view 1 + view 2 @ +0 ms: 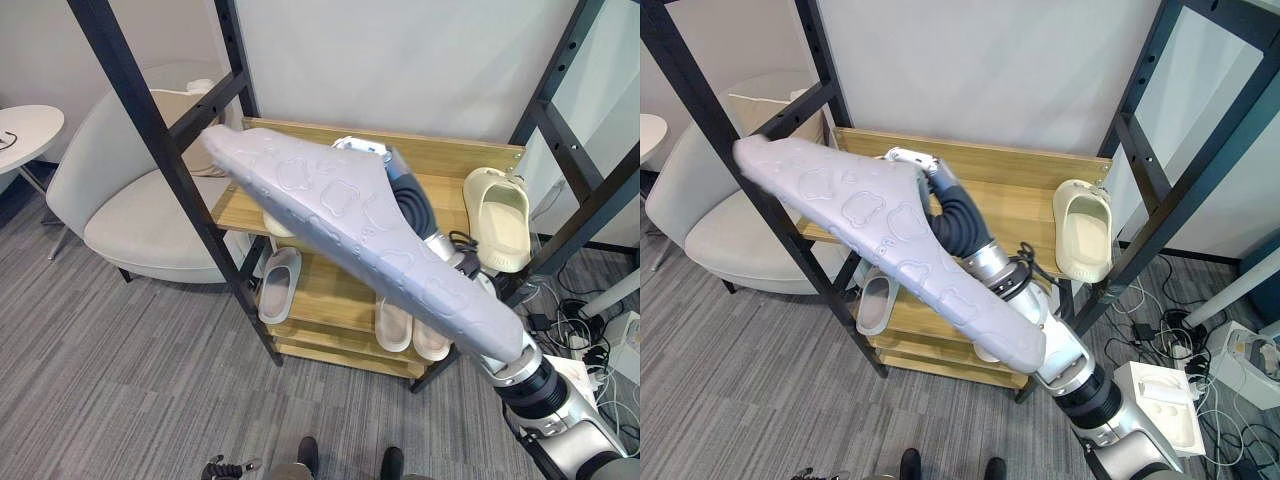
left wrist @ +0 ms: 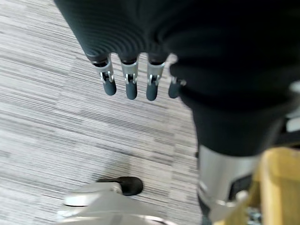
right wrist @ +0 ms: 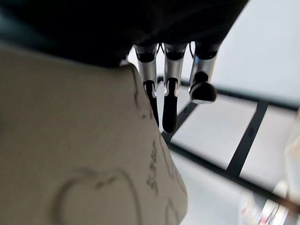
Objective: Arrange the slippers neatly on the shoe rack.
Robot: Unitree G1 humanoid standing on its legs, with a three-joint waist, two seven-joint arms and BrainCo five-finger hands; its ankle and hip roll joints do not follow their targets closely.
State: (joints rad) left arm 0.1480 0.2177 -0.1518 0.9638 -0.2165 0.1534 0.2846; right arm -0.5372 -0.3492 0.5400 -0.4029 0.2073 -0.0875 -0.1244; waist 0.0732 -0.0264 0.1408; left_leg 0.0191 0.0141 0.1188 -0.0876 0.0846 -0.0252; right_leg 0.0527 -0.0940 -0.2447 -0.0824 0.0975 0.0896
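Note:
A large pale lilac slipper (image 1: 360,235) with embossed shapes on its sole hangs tilted in front of the wooden shoe rack (image 1: 450,158), close to the head camera. My right hand (image 1: 912,158) is shut on it at the upper shelf's height, fingers (image 3: 169,103) lying along the slipper's edge (image 3: 70,140). A cream slipper (image 1: 497,217) leans on the upper shelf's right end. On the middle shelf a grey slipper (image 1: 279,284) stands tilted, and a beige pair (image 1: 410,328) lies to its right. My left hand (image 2: 129,79) hangs open over the carpet.
Black metal frame posts (image 1: 150,130) cross in front of the rack on both sides. A light grey armchair (image 1: 130,200) and a round white table (image 1: 25,125) stand to the left. Cables and a power strip (image 1: 590,335) lie on the floor at right.

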